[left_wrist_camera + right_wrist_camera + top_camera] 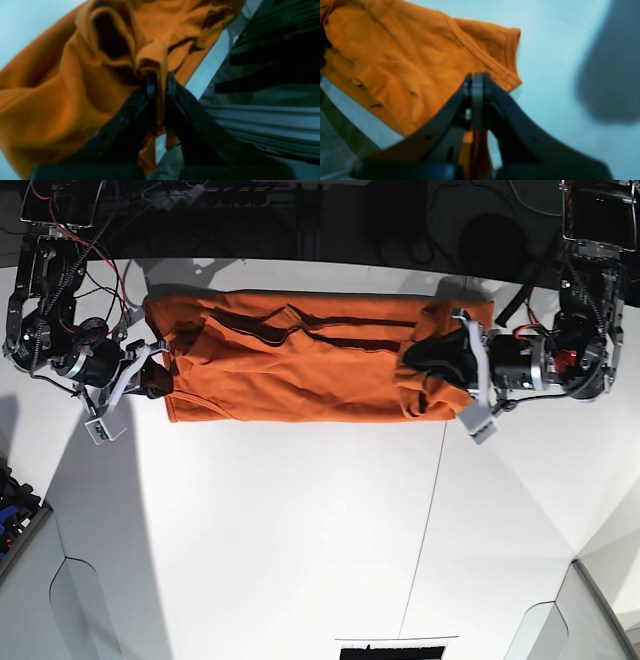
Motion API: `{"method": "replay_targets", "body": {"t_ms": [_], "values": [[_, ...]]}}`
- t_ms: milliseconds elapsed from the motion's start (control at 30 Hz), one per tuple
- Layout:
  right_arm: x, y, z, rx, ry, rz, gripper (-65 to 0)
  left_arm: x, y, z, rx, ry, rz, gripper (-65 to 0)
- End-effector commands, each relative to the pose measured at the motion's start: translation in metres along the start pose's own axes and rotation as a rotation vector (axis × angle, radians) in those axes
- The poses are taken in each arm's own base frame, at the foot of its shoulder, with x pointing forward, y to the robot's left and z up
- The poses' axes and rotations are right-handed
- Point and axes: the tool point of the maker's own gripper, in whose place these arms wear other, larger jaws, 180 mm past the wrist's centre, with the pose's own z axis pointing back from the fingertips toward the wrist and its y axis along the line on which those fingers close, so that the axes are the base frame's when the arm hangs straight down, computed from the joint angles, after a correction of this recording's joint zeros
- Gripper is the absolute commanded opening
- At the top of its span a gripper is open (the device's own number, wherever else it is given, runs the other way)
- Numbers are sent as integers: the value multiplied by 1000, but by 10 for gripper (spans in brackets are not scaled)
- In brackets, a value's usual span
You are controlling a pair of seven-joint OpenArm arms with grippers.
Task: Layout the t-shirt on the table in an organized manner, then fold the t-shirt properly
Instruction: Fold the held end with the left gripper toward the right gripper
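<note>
1. T-shirt [300, 370], plain orange, lies stretched sideways along the far edge of the white table [300, 540], held between the two arms

2. Left gripper [161, 83], on the right side of the base view, has its jaws drawn narrow with a fold of orange cloth pinched between them; more cloth shows below the jaws in the left wrist view

3. At that end the fabric bunches into deep folds with a dark hollow, and the table edge runs diagonally just beside it

4. Right gripper [476, 86], on the left side of the base view, has its jaws pressed together; a strip of orange cloth hangs between the fingers below the tips, so it grips the shirt too

5. Right wrist view shows a short sleeve [500, 50] with a stitched hem, just past the jaws

6. Middle of the shirt carries long horizontal creases; its lower hem runs fairly straight between the grippers

7. Thin dark seam line [425, 530] crosses the tabletop, from near the shirt's left-gripper end toward the near edge

8. Both wrist views are blurred; fine detail of the cloth edges is not readable
</note>
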Motion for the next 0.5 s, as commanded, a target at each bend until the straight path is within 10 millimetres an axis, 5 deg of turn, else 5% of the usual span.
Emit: {"method": "replay_targets", "body": {"t_ms": [0,233,367,467], "values": [[15,-3,6,-5,-45,16,-650,15,1,2,2,-44,-25,-650],[15,-3,6,-5,-45,17,-650,24,10,-30,-42,-42,42,-650],[15,-3,6,-5,-45,16,-650,32,0,-35,-106,-67,63,-317],[15,-4,6,-12,-44,19,-650,34,-16,-32,-193,-74,80,-288]]}}
